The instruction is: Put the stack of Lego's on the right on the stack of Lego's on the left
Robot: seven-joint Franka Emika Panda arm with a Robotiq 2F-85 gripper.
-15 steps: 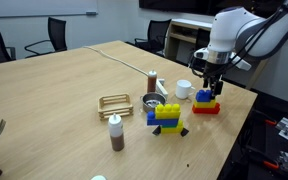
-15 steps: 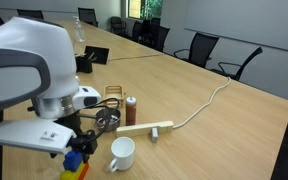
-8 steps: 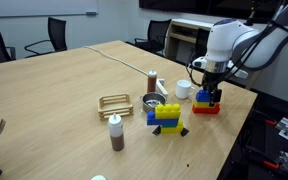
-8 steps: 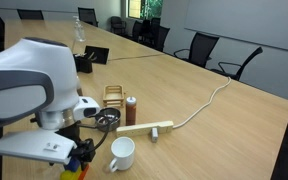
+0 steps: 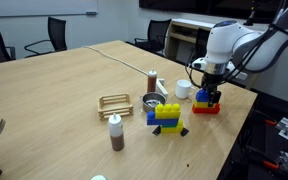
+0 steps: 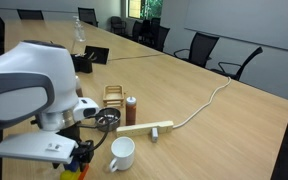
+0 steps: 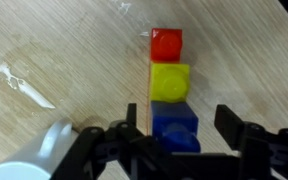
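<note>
The right Lego stack (image 5: pixel 206 104) has a red base with yellow and blue bricks on it, near the table's right edge. In the wrist view it shows as a red brick (image 7: pixel 166 45), a yellow brick (image 7: pixel 169 79) and a blue brick (image 7: pixel 173 116) in a row. My gripper (image 7: pixel 176 138) is open, its two black fingers on either side of the blue brick, with a gap on the right. It hangs low over this stack (image 5: pixel 210 94). The left Lego stack (image 5: pixel 165 116), blue and yellow, stands apart toward the table's middle.
A white mug (image 5: pixel 183 89) (image 6: pixel 121 152) stands close beside the right stack and shows at the wrist view's lower left (image 7: pixel 39 155). A metal bowl (image 5: pixel 151 102), a brown bottle (image 5: pixel 152 79), a white-capped bottle (image 5: pixel 116 132), a wooden rack (image 5: pixel 115 102) and a power strip (image 6: pixel 149 127) lie nearby. The table edge is just right of the stack.
Over the last second my gripper came down over the right Lego stack, its fingers now around the top bricks. Since half a second ago it has barely moved.
</note>
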